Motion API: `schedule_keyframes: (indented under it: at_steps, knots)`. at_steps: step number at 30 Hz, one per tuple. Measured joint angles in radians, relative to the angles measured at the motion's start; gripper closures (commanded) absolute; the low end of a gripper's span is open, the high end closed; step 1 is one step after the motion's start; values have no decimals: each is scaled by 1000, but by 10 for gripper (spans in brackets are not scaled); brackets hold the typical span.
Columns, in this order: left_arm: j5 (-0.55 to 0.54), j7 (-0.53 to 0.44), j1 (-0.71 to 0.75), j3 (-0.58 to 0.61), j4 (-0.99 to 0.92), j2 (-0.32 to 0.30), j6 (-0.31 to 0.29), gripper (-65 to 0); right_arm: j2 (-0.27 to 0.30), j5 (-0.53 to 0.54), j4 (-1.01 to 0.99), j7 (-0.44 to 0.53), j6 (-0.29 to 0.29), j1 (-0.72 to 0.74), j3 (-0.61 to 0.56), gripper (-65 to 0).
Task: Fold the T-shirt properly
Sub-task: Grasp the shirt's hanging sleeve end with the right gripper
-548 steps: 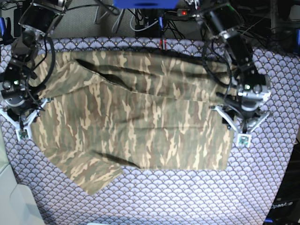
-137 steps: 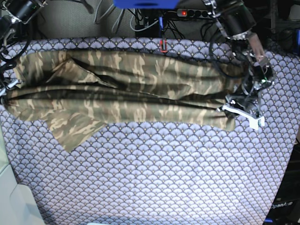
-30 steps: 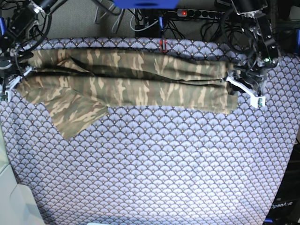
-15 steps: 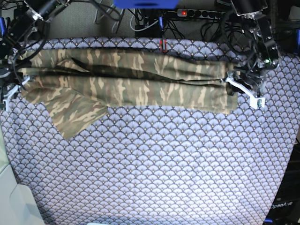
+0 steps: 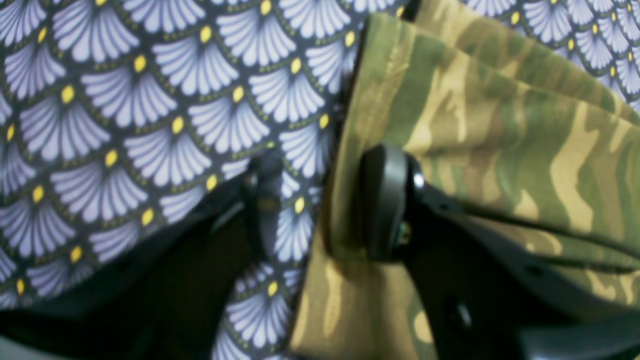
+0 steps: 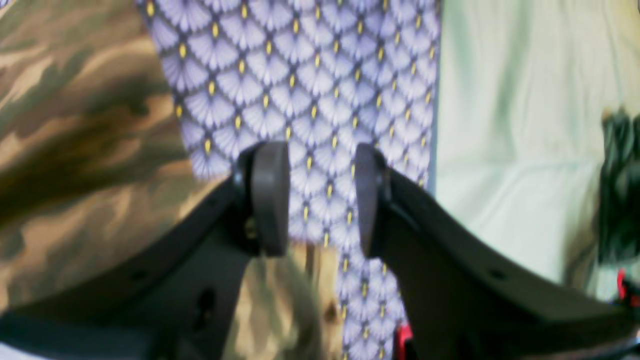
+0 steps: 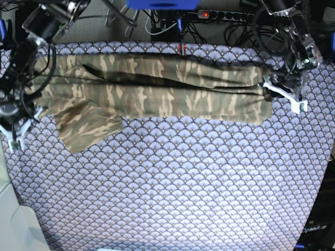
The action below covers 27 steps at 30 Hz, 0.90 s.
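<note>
T-shirt (image 7: 157, 91): we see the camouflage shirt lying folded lengthwise into a long band across the far part of the table, running almost from one side to the other. One sleeve sticks out toward us at the band's end on the base view's left, lying flat on the cloth.
Tablecloth (image 7: 178, 183): we see a purple-grey fan-scale print with yellow dots, bare over the whole near half of the table.
Left gripper (image 5: 320, 200): we find it at the shirt's end on the base view's right. Its jaws stand apart. One pad (image 5: 385, 200) is held above the shirt's hemmed edge; the other finger (image 5: 262, 200) is over the tablecloth just beside that edge. The hem lies below the gap, and we see no pinch on it.
Right gripper (image 6: 312, 200): we see its jaws parted with only tablecloth between the two pads. The camouflage fabric lies beside and below one finger in the wrist view, not between them. In the base view this gripper (image 7: 15, 133) sits at the table's left edge, just beside the sleeve end of the shirt and clear of it.
Table surroundings: we see a pale green sheet (image 6: 520, 125) beyond the tablecloth's edge in the right wrist view, and cables and a power strip (image 7: 220, 14) behind the table.
</note>
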Motion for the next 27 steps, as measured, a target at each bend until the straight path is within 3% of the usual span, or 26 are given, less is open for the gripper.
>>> schedule_keyframes:
  at_steps: [11,18,27]
  knots:
    - [7,5,-4,-1,9,21,4,-262,3,0,-31,-7,0,26,-50,-231]
    - [17,221,-41,0,93,32,4,-262,6,-1,-31,-8,0,24,-71,-231]
    - [18,267,-62,-4,216,66,3,-261,6,0,-31,-7,0,8,-84,-231]
